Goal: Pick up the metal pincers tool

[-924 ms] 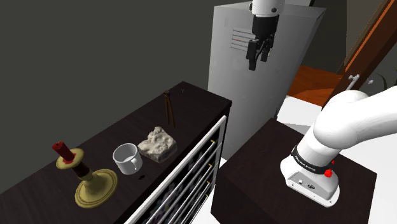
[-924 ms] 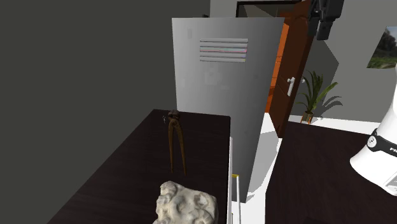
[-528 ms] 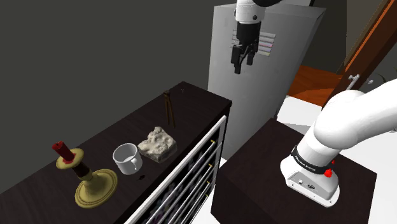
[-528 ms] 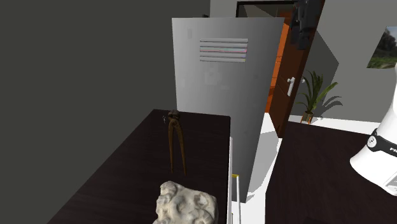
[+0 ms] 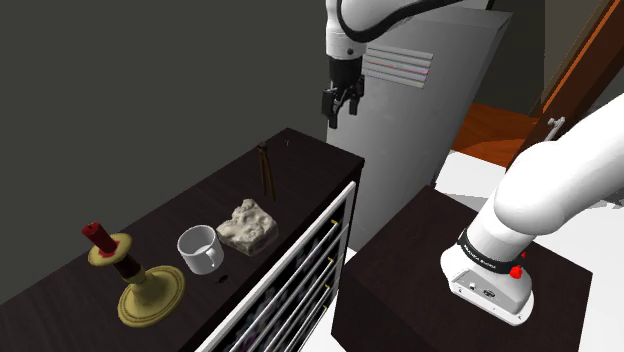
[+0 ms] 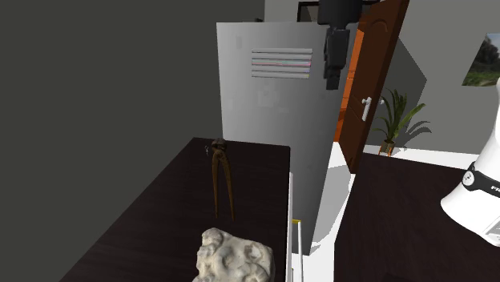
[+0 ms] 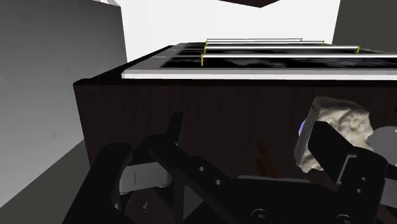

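Shoulder view: my end effector (image 5: 337, 112) hangs released, fingers apart, high over the table's (image 5: 190, 205) far end. The brown pincers (image 5: 266, 172) stand upright on the table, well below it and toward the view's left. They're probably stiff, thin and fairly heavy; I'd pinch across both handles mid-length.

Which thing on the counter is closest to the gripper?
The pincers, brown and long-handled, at the counter's end toward the gripper; lump, mug, candlestick sit farther off.
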